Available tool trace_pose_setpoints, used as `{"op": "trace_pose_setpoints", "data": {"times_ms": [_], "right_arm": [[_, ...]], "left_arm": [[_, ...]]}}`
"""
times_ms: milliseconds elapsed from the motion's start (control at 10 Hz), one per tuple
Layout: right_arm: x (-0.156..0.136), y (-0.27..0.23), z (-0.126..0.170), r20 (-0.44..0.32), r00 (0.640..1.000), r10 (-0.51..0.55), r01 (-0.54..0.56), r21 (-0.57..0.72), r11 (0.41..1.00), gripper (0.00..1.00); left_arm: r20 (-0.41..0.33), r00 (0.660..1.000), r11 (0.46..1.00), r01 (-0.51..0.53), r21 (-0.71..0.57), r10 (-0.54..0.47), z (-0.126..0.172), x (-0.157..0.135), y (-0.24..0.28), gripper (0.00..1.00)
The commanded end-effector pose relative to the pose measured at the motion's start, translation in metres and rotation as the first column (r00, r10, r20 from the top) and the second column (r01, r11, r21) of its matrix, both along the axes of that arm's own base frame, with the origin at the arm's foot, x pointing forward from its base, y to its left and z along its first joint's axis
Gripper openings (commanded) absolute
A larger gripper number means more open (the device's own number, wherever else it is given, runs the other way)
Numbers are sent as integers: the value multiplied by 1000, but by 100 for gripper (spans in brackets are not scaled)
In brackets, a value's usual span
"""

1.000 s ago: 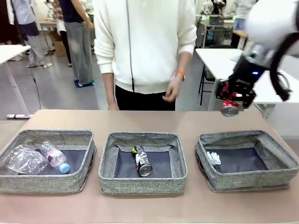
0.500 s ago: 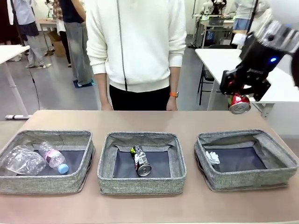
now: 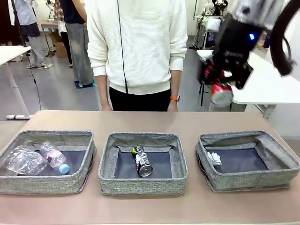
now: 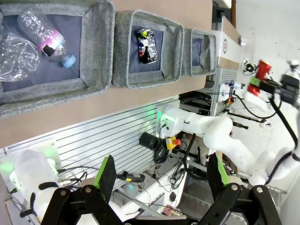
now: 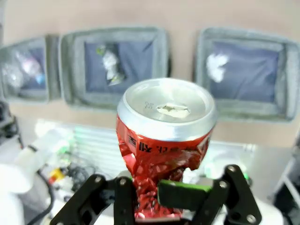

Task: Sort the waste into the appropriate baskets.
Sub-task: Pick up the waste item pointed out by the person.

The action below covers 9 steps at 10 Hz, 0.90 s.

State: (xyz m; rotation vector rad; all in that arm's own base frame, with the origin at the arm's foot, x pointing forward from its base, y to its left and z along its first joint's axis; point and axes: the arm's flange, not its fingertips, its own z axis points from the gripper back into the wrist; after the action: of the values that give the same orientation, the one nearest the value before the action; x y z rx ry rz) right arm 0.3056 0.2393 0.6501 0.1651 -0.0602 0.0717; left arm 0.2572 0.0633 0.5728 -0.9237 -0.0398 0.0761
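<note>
Right hand (image 3: pixel 224 89) is clamped on the dented red can (image 3: pixel 221 94), carrying it high in the upper right of the front view, above and behind the baskets, between the middle and right ones. From its own wrist camera the can (image 5: pixel 166 140) stands top-up between the green pads, with all three baskets spread beneath it. Left hand (image 4: pixel 161 180) hangs with its fingers spread wide and nothing between them, well off the counter (image 3: pixel 187 206).

Most of the sorting looks done. The left basket (image 3: pixel 47 183) holds the crushed clear bottle (image 3: pixel 24 160) and the blue-capped bottle (image 3: pixel 55 157); the middle basket (image 3: pixel 143 185) holds the black-silver can (image 3: pixel 142 161); the right basket (image 3: pixel 248 180) holds the paper wad (image 3: pixel 214 158). I'd say only the red can is left, and it belongs beside the other can in the middle basket. A person in a white sweater (image 3: pixel 138 42) stands at the far side, hands down.
</note>
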Motion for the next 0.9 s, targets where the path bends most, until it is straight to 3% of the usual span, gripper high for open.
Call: {"op": "trace_pose_setpoints", "data": {"times_ms": [0, 300, 800], "right_arm": [[1, 59, 56, -35, 999, 2, -4, -72, 997, 0], [-23, 141, 118, -51, 999, -17, 14, -71, 997, 0], [-32, 185, 142, -21, 1000, -21, 19, -83, 996, 0]], "left_arm": [[13, 1000, 1000, 15, -7, -15, -1, -3, 2, 100], [13, 1000, 1000, 15, -7, -15, -1, -3, 2, 100], [13, 1000, 1000, 15, -7, -15, -1, -3, 2, 100]]}}
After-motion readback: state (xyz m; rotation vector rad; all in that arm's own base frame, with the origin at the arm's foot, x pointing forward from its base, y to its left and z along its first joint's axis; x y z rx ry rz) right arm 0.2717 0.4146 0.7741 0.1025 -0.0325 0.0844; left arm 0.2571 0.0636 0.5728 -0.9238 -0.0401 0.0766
